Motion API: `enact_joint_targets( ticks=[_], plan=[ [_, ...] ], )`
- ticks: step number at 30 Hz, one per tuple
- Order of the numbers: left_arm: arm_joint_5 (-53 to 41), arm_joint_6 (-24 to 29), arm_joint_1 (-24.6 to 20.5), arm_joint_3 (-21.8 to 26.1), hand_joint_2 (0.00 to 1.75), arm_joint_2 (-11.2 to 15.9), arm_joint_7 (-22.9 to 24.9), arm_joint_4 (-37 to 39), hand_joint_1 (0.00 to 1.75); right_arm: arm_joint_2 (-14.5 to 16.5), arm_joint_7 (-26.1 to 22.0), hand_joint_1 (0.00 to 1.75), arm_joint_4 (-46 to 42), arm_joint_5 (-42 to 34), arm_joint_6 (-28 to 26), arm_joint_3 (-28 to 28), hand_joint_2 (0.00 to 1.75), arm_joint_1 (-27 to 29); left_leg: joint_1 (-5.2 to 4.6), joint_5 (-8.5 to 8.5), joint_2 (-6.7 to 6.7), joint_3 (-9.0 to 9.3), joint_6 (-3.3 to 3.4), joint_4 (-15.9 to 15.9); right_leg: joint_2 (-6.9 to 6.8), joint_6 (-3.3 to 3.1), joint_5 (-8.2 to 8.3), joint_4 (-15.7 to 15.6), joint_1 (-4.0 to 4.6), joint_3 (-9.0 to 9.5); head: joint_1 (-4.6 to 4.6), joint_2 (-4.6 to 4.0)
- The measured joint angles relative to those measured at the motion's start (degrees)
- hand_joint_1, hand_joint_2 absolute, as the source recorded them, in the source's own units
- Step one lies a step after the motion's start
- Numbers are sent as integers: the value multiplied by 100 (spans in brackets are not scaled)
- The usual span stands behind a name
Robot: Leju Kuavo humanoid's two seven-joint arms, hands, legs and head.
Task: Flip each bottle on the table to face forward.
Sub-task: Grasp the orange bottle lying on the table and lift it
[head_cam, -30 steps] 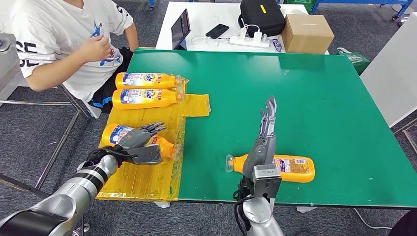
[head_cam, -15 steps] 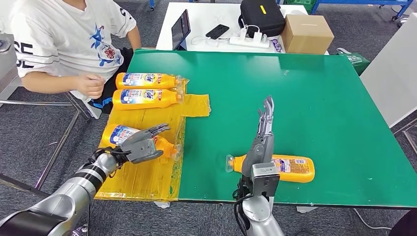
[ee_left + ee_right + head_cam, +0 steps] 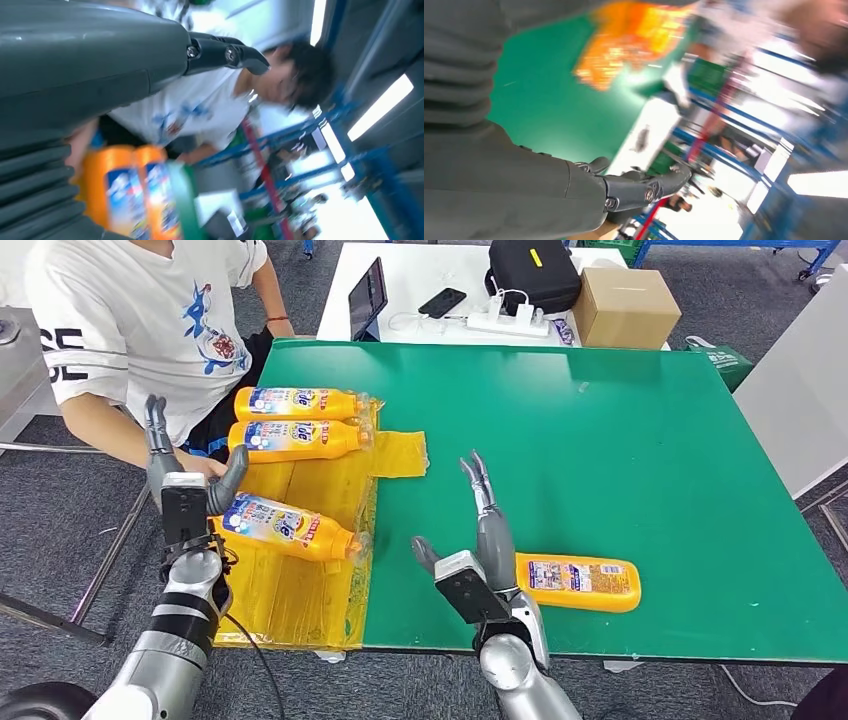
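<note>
Four orange bottles lie on their sides. Two of them (image 3: 298, 402) (image 3: 295, 438) rest side by side at the back of the yellow sheet (image 3: 300, 600), labels up; the left wrist view shows them (image 3: 120, 195) too. A third bottle (image 3: 285, 527) lies slanted on the sheet, label up. My left hand (image 3: 175, 490) is raised just left of it, fingers apart, holding nothing. The fourth bottle (image 3: 578, 582) lies on the green table (image 3: 620, 420), its cap end hidden behind my right hand (image 3: 475, 560), which stands upright with spread fingers, holding nothing.
A person in a white shirt (image 3: 130, 310) sits at the table's far left corner, one arm (image 3: 110, 435) close behind my left hand. A white table at the back carries a cardboard box (image 3: 622, 306), a black case (image 3: 530, 272) and a tablet (image 3: 367, 298).
My left hand has lifted off the near bottle and turned upright; that bottle now lies with its label up. My right hand has swung left and turned. The person's arm has dropped.
</note>
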Motion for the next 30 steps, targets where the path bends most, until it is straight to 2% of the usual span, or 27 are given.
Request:
enact_joint_targets(
  ticks=[4,6,10,13,16,22,30],
  plan=[
    [303,-115,628,-21,175,-81,0,-988,0,-602,1032,0,59,875,635,-134,175,31,-5,-6,0,-2,4,0,0,1,-1,-7,-3,0,0,0],
    [287,-35,969,-54,175,-128,0,-1420,0,-969,1385,0,35,1078,992,-259,175,129,-8,-9,0,-4,8,1,0,1,-1,-12,-6,0,2,0],
    [241,114,1429,-154,175,-151,0,-1931,0,-1674,1682,0,-289,1073,1593,-563,175,452,-14,-17,-1,-9,20,1,-1,3,-1,-15,-11,0,-1,0],
    [248,113,1589,-181,175,-157,0,-2055,0,-2030,1742,0,-575,1012,1787,-737,175,648,-14,-22,4,-8,19,1,1,4,-1,-15,-10,-3,-1,0],
    [249,107,1669,-199,175,-167,0,-2130,0,-2227,1754,0,-747,998,1817,-827,175,760,-13,-23,7,-6,17,1,2,4,-1,-15,-4,-5,-2,0],
    [247,66,1731,-206,175,-199,0,-2196,0,-2419,1791,0,-934,998,1852,-913,175,860,-7,-21,9,-6,16,1,2,3,-1,-13,-2,-4,-2,0],
    [163,-81,1709,-231,175,-220,4,-1992,0,-2791,1973,0,-1189,832,2362,-960,175,1096,-11,-23,7,-9,18,1,1,4,-1,-15,-8,-4,-2,0]
  ],
)
